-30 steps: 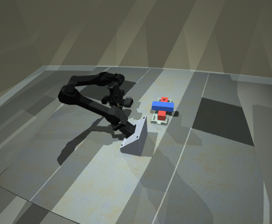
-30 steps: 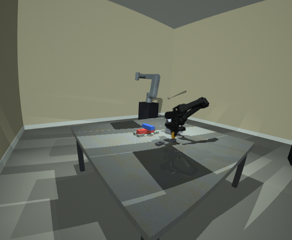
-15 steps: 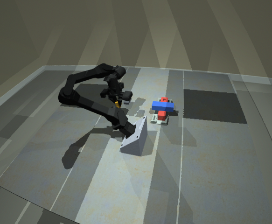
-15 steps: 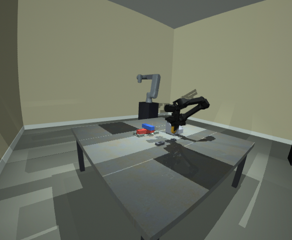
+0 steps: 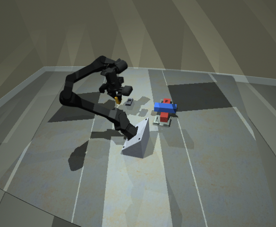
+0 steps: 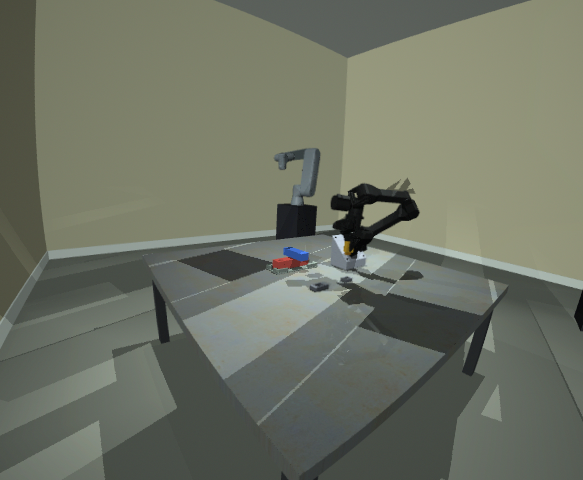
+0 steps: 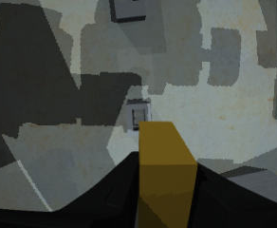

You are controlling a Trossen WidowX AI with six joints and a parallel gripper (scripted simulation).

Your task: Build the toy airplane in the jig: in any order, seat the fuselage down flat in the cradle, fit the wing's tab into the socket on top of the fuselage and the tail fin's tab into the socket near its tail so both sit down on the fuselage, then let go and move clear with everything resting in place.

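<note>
In the top view, at left, the gripper (image 5: 118,96) (image 6: 351,246) (image 7: 154,159) is clamped on the yellow tail fin (image 5: 117,100) (image 6: 347,247) (image 7: 163,143), raised above the table (image 5: 138,178) (image 6: 301,330) (image 7: 233,123), long axis roughly upright; its tab is hard to make out. Right of it lies a dark grey block (image 5: 129,104) (image 6: 318,287) (image 7: 129,12). At right, the red fuselage (image 5: 164,117) (image 6: 282,262) lies in the pale cradle (image 5: 161,124) (image 6: 277,270), long axis near to far, tail socket at the far end. The blue wing (image 5: 164,107) (image 6: 296,253) spans it left to right, hiding the wing socket.
</note>
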